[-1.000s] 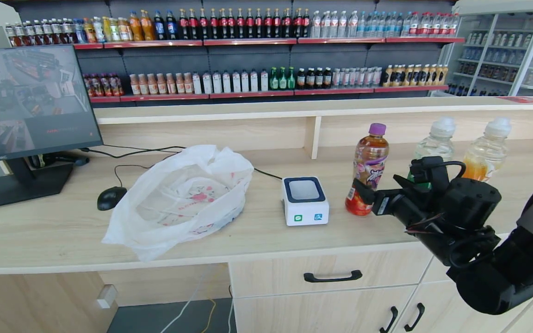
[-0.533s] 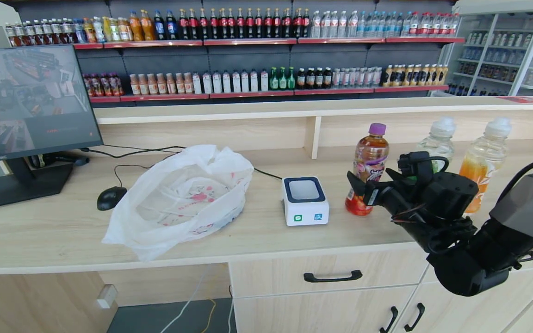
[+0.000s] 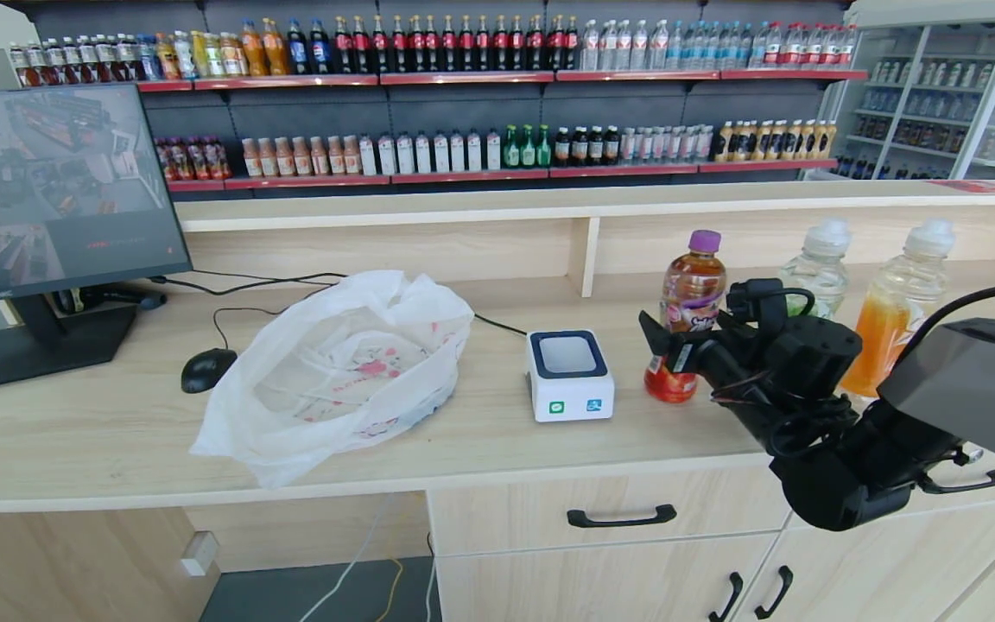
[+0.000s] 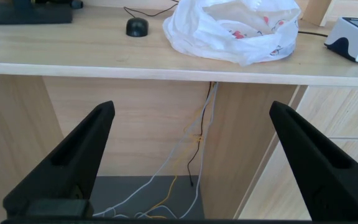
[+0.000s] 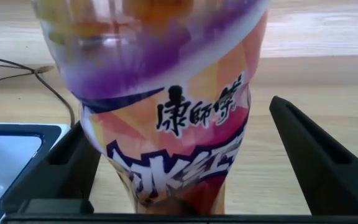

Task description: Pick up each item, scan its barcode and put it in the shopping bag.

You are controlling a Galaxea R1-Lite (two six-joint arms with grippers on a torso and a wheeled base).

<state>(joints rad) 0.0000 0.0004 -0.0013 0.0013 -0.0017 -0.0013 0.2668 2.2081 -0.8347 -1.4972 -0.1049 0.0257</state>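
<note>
We see a bottle (image 3: 693, 289) with a purple cap, amber drink and a swirled purple, orange and red label within our black right gripper (image 3: 679, 335); beside it a white scanner (image 3: 568, 384) rimmed dark blue, farther off a white bag (image 3: 338, 371) printed pink

The bottle (image 3: 693, 289) stands inside your right end effector (image 3: 670, 350) on the worktop (image 3: 117, 449) — scanner (image 3: 568, 373) just left of it, shopping bag (image 3: 333, 371) farther left, two more bottles (image 3: 817, 263) behind and right.
</note>
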